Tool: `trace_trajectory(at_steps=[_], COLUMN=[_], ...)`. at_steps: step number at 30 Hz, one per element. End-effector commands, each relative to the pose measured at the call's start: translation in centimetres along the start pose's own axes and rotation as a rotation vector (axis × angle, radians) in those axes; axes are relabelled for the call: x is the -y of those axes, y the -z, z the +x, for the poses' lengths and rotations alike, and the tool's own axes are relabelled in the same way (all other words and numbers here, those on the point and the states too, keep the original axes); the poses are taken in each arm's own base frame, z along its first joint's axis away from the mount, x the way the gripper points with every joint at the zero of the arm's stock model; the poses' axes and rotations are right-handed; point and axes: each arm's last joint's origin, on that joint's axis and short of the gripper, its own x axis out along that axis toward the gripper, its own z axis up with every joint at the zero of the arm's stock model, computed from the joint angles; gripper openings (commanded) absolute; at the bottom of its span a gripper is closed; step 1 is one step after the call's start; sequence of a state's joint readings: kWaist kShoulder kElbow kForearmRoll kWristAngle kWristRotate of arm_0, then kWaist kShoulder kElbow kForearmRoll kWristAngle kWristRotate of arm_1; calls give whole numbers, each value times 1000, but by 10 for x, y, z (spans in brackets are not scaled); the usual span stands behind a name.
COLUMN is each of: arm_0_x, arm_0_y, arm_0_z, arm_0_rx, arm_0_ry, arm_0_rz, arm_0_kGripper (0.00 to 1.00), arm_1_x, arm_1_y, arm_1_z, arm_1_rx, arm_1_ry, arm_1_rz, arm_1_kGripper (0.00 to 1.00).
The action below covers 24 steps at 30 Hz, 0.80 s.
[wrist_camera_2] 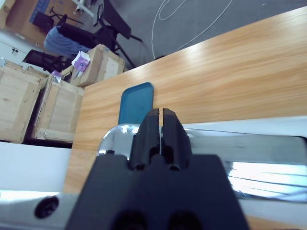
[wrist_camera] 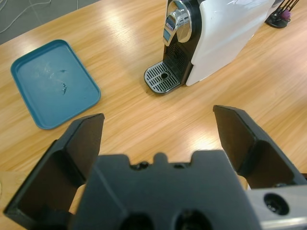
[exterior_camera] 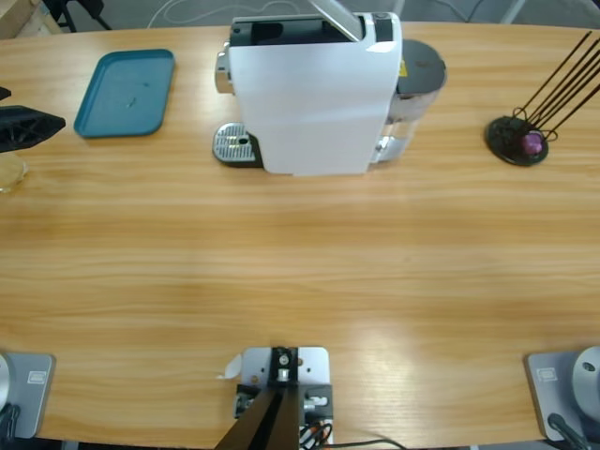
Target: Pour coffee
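Long wooden table (exterior_camera: 309, 272) bearing a white coffee machine (exterior_camera: 314, 94) at centre back, drip grate (wrist_camera: 161, 77) bare. Left of it, teal tray (exterior_camera: 126, 91); far right, capsule stand (exterior_camera: 517, 139). Left gripper (wrist_camera: 158, 122) spread wide, holding nothing, apparently ready to reach. Right gripper (wrist_camera_2: 161, 122) pressed closed, empty, over the machine's silver lever (wrist_camera_2: 216, 148). Clear tumbler (exterior_camera: 9, 173) at the left edge, coffee inside not discernible.

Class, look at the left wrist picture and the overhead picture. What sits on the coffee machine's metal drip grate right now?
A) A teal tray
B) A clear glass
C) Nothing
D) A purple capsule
C: the drip grate below the spout of the coffee machine is bare in the left wrist view, and it is bare in the overhead view too; the teal tray lies apart from it on the table.
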<state>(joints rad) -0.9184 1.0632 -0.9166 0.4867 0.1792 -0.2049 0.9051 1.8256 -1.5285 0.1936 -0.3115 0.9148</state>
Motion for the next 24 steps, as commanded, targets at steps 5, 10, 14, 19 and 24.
trace_trajectory(at_steps=[5, 10, 14, 19, 24], arm_0_x=[3, 3, 4, 3, 3], arm_0_y=[4, 1, 0, -1, -1], arm_0_z=[7, 8, 7, 7, 7], arm_0_rx=[-49, -46, -42, -38, -41], arm_0_ry=[11, 12, 13, 11, 8], arm_0_rz=[10, 10, 9, 6, 5], arm_0_kGripper=[996, 996, 996, 996, 996], arm_1_x=[58, 72, 78, 84, 84], arm_1_y=[125, 133, 137, 144, 145], arm_1_z=[79, 83, 87, 96, 98], arm_1_rx=[-288, -302, -335, -385, -399], arm_1_ry=[200, 235, 304, 363, 370], arm_1_rz=[-125, -137, -161, -198, -216], arm_1_kGripper=[0, 0, 0, 0, 0])
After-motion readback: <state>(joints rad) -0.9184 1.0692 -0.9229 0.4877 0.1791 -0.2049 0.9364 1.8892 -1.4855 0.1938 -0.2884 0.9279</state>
